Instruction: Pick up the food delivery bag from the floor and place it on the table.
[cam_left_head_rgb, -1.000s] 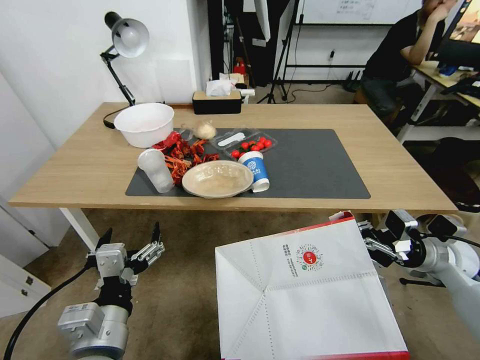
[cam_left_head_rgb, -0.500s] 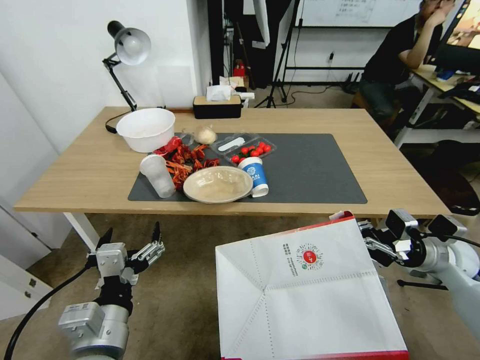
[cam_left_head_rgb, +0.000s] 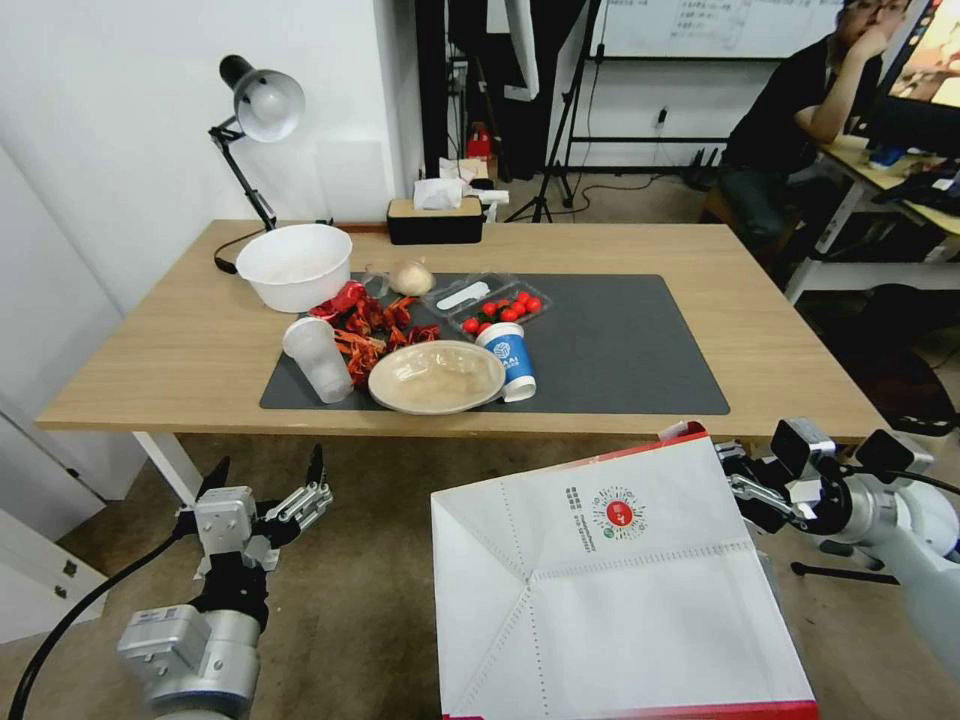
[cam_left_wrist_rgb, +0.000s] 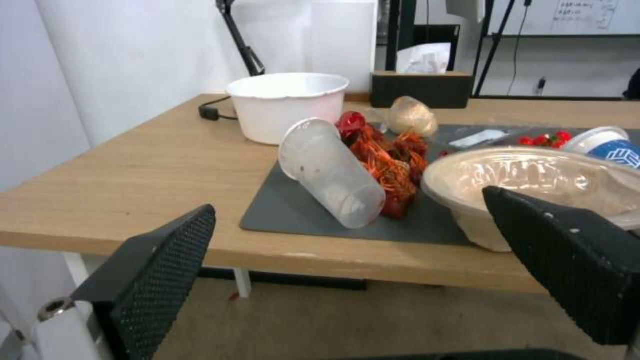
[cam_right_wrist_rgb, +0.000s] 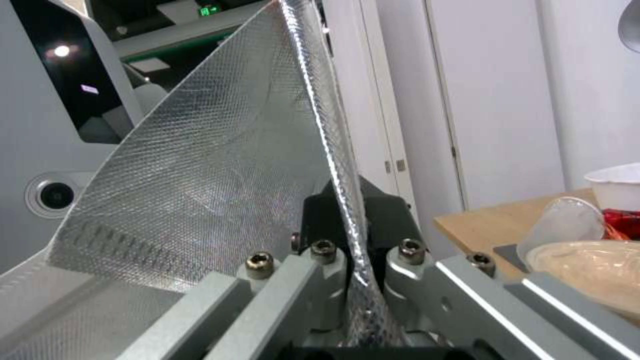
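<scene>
Office: whiteboard (cam_left_head_rgb: 715, 22), monitor desk (cam_left_head_rgb: 905, 175)

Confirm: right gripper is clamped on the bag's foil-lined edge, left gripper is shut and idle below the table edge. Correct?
Not quite. The left gripper is open, its fingers spread wide in the left wrist view. The rest holds: the right gripper is clamped on the food delivery bag.

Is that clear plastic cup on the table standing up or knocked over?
Knocked over. The clear plastic cup lies on its side on the dark grey mat, its open mouth up off the mat, beside the red food scraps.
</scene>
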